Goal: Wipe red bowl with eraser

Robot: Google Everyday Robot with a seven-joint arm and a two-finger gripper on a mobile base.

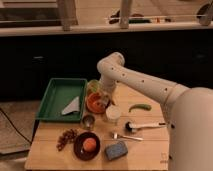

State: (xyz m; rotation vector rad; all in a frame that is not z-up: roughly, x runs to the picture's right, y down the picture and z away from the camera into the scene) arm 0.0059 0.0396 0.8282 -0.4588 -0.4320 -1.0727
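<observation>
1. Wooden table [145, 146] carries a green tray [52, 100], a white cup [113, 114] and a dark bowl [79, 150].
2. The red bowl [93, 103] sits between tray and cup.
3. The gripper [103, 100] hangs over the red bowl's right side; its grip cannot be made out.

The tool [103, 101] is sitting over the red bowl [93, 104], hiding its right rim; the eraser is lying hidden there, unreadable.
</observation>
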